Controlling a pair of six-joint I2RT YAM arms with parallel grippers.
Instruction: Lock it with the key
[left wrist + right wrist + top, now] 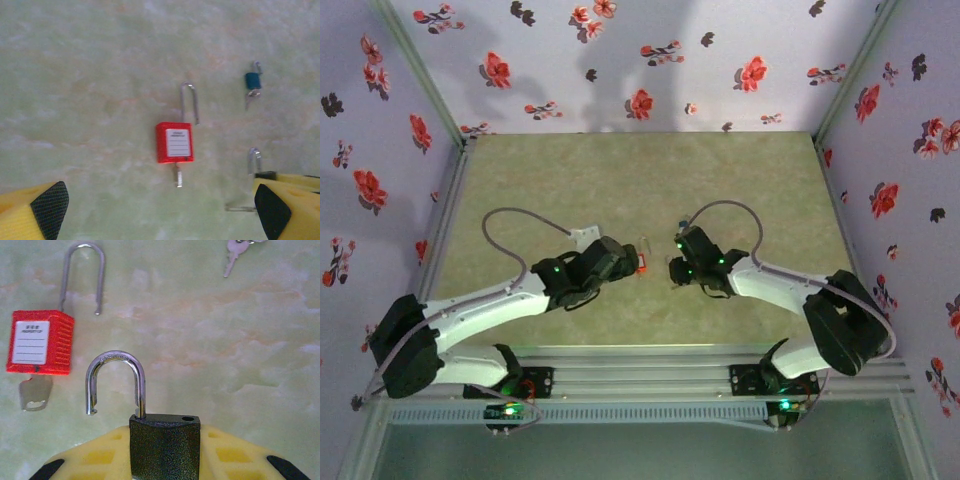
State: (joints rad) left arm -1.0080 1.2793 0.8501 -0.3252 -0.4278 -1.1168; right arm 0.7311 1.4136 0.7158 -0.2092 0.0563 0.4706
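Note:
The lock (pixel 174 142), red-orange with a pale label, lies flat on the table with its thin shackle pulled out and open. The key (pixel 178 178) sticks out of its bottom end. In the right wrist view the lock (pixel 40 342) is at the left, the key (pixel 35 394) below it. My left gripper (pixel 160 215) hangs open well above the key, touching nothing. My right gripper (pixel 165 462) is shut on a dark grey padlock (pixel 165 445) whose chrome shackle stands open. From above, both grippers (pixel 620 262) (pixel 678 266) flank the lock (pixel 642 262).
A small blue padlock (pixel 253 80) with its own key lies farther out on the table; that key (pixel 232 256) shows at the right wrist view's top edge. The dark padlock's shackle (pixel 255 160) pokes in beside my left gripper's right finger. Flowered walls enclose the green tabletop (pixel 640 180).

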